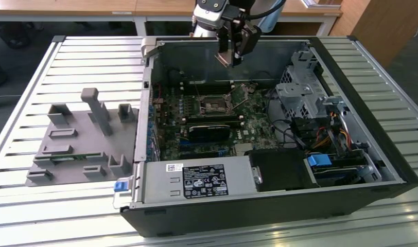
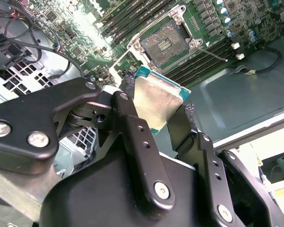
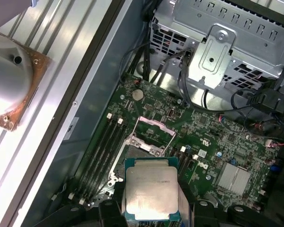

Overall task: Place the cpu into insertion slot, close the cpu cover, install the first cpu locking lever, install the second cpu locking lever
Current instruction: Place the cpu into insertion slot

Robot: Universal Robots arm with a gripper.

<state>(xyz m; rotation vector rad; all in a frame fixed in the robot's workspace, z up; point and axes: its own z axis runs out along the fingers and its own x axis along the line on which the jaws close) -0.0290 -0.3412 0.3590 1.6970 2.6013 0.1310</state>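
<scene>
Cpu (image 3: 151, 194): flat square chip, dull silver-grey metal top, teal-green rim. Clamped by two opposite edges between the black fingers (image 2: 135, 127) of the gripper (image 1: 233, 57). Held in the air above the uncovered insertion slot (image 2: 163, 45) on the green motherboard (image 3: 203, 137), clear of it.

cpu (image 3: 150, 191): silver-topped; clamped between fingers (image 2: 132, 118) | insertion slot (image 2: 163, 45): dark; empty | cpu cover (image 3: 154, 124): seemingly swung open
</scene>
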